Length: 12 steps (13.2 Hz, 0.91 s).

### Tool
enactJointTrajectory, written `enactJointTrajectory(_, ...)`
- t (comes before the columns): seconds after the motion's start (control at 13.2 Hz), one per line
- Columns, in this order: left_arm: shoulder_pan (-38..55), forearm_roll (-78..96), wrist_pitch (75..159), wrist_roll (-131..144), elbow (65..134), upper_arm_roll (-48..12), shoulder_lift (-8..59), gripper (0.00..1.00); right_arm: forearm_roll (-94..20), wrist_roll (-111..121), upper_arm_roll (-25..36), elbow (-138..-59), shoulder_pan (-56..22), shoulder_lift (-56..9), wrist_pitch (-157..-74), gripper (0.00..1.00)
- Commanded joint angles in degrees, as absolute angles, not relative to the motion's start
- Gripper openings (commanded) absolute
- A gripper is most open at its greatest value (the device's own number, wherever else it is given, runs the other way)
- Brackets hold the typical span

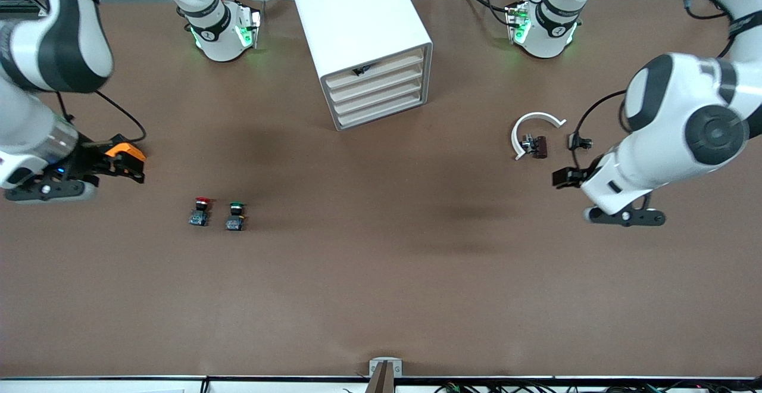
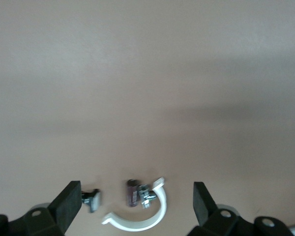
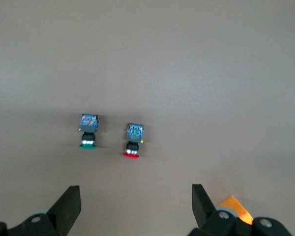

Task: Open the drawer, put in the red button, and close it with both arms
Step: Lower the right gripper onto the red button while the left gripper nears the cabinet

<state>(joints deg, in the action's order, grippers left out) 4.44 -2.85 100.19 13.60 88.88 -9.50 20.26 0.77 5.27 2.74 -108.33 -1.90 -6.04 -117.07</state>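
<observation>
The red button stands on the brown table toward the right arm's end, beside a green-capped one. Both show in the right wrist view, the red button and the green one. My right gripper is open and empty, above the table, apart from the red button and farther toward the right arm's end. It also shows open in the right wrist view. The white drawer cabinet has all of its drawers shut. My left gripper is open and empty beside a white curved clamp.
In the left wrist view my open left gripper frames the white clamp, a dark brown piece and a small metal part. The top drawer carries a small dark handle.
</observation>
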Motion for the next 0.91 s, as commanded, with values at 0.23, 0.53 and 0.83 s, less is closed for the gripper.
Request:
enactJointTrajectory(0.23, 14.9, -3.5, 101.3, 40.6, 87.0, -9.7, 28.8, 1.0, 0.3, 4.9, 2.2, -114.8, -1.6, -13.3, -128.3, 1.0)
enactJointTrajectory(0.53, 15.8, -2.9, 99.9, 49.6, 87.3, -9.7, 30.8, 1.0, 0.3, 4.9, 2.2, -114.9, -1.8, -20.6, -133.9, 1.0)
enactJointTrajectory(0.83, 18.4, -1.0, 92.2, 56.7, 87.3, -9.8, 32.7, 1.0, -1.7, 4.7, 2.1, -114.3, -2.2, -24.8, -137.5, 1.0)
